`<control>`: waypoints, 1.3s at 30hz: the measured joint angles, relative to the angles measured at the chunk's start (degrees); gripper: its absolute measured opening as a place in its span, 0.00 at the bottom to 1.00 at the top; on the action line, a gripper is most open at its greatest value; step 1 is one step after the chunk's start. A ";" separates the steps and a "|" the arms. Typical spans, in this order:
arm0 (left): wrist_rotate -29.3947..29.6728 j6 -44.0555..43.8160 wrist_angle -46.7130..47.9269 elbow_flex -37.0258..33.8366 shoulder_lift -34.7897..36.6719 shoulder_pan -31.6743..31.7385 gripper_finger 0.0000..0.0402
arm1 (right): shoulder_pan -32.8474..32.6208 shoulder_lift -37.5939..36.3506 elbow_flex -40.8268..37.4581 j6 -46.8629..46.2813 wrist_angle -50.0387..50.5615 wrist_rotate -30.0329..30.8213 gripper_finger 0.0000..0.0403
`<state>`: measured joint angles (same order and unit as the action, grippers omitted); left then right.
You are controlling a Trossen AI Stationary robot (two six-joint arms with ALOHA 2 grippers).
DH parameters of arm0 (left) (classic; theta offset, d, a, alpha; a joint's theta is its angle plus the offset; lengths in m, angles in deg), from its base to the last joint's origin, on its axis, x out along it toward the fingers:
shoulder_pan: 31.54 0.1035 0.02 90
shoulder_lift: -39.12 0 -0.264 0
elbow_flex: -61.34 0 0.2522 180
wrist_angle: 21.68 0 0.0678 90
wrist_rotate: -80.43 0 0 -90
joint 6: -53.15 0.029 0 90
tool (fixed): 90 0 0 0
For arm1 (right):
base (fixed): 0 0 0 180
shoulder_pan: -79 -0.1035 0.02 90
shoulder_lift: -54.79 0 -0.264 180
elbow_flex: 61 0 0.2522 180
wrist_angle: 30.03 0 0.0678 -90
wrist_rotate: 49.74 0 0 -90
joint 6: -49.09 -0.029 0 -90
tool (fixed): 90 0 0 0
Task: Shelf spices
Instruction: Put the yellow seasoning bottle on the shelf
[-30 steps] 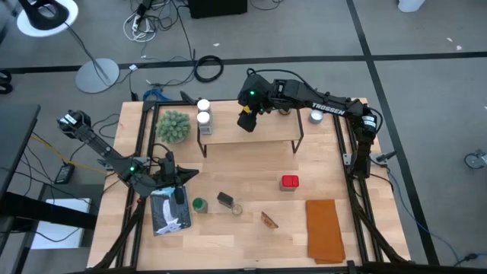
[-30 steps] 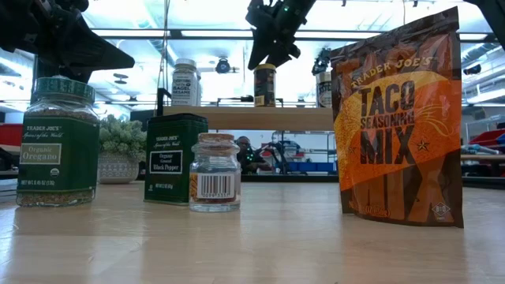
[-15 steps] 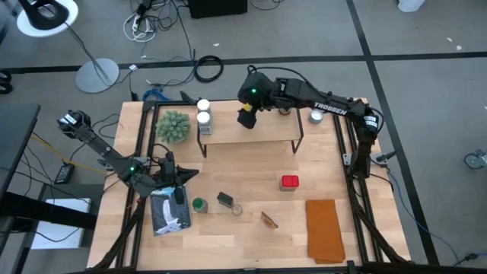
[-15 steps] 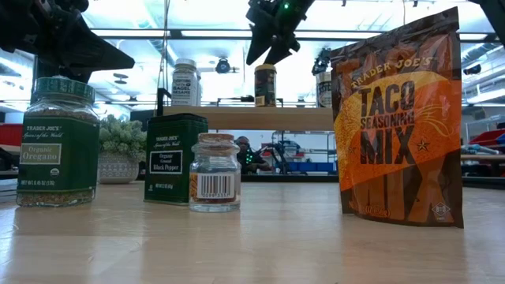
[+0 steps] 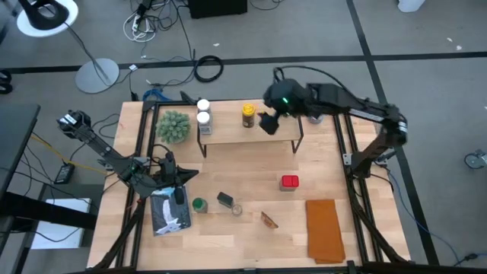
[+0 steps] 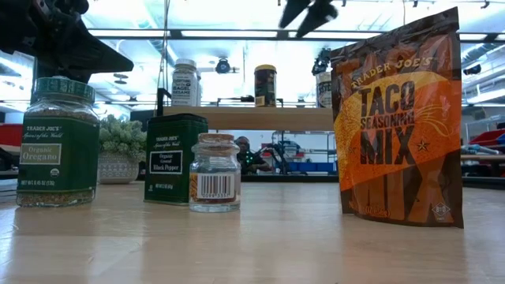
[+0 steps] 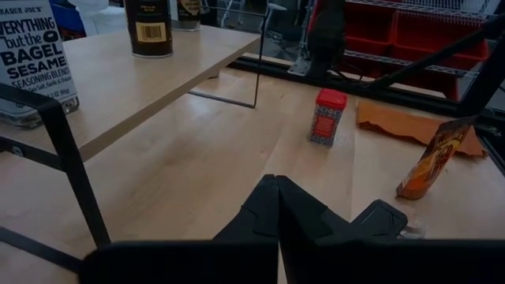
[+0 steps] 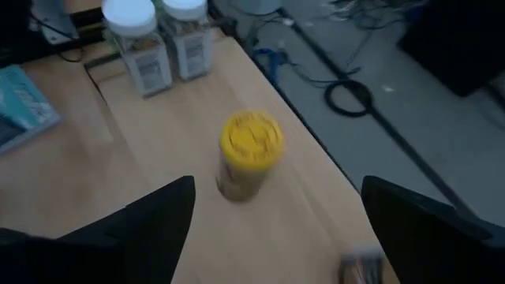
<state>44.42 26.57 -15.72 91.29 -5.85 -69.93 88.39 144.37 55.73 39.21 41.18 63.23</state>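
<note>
Our left hand [image 5: 185, 176] pressed together well above the counter [image 5: 251, 179] near the green jar [image 5: 198, 204], red tin [image 5: 289, 182] mid-counter, beyond it the shelf [image 5: 228, 132] with our yellow-lidded jar [image 5: 248, 115] upright, right hand [image 5: 268, 124] spread just beside it, holding nothing.

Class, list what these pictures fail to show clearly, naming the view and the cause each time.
- Yellow-lidded jar label: right wrist view, seen from above and blurred.
- Right gripper: low view, cut by the top edge.
- Red tin print: high view, too small.
- Left gripper: its own wrist view, cut by the bottom edge.
</note>
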 joint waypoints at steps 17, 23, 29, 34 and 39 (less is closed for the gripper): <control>-0.19 -0.80 -0.05 0.00 0.00 0.00 0.00 | -20.41 -15.77 -55.35 -2.41 -64.20 11.88 0.90; -0.22 -1.11 -0.07 0.00 0.02 0.00 0.00 | -18.54 -11.25 -56.69 3.53 -72.70 11.95 0.89; -0.22 -1.12 -0.04 0.00 0.00 0.00 0.00 | -17.40 -5.84 -56.69 2.51 -83.67 11.97 0.89; -0.22 -1.12 -0.03 0.00 0.02 0.00 0.00 | -15.91 -2.86 -56.69 6.85 -84.39 12.19 0.90; -0.21 -1.12 -0.02 0.00 0.01 0.00 0.00 | -13.61 -0.98 -56.69 6.99 -84.93 13.21 0.88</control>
<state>44.22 25.45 -15.74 91.28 -5.84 -69.93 74.78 143.38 -0.96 46.20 -43.75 76.44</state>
